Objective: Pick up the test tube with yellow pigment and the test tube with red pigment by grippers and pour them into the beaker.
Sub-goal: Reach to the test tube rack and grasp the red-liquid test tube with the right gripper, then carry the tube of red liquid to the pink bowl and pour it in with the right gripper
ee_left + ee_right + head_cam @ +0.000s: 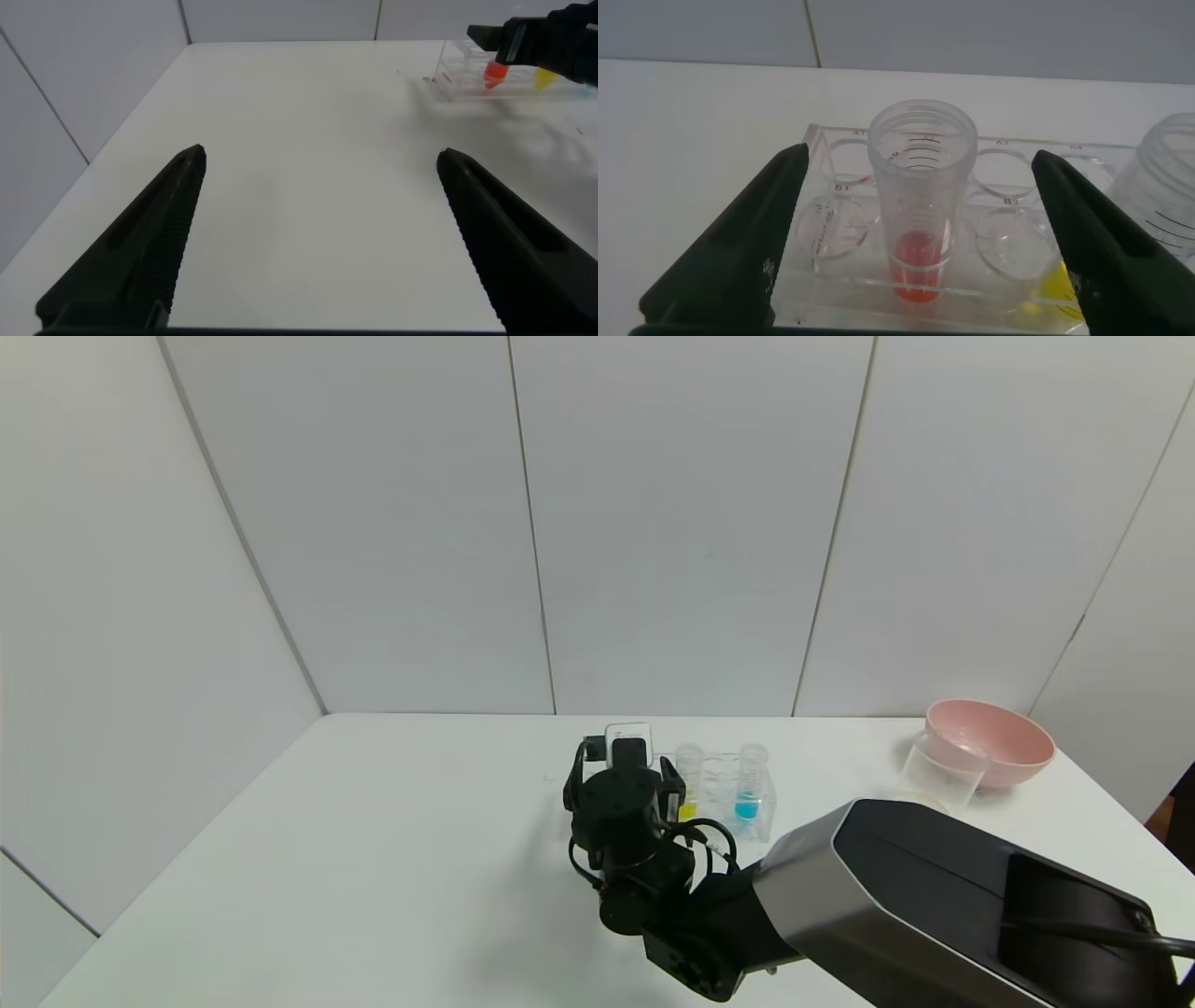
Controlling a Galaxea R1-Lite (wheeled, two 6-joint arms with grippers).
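Lab bench setup, clear tube rack (924, 271), beaker (938, 773), white table (373, 859), panelled walls

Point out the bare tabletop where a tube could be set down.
Widest bare stretch: the white table on the robot's left of the clear plastic rack. Crowded: the rack, where the right hand straddles the red-pigment tube, and the far right corner with clear beaker and pink bowl.
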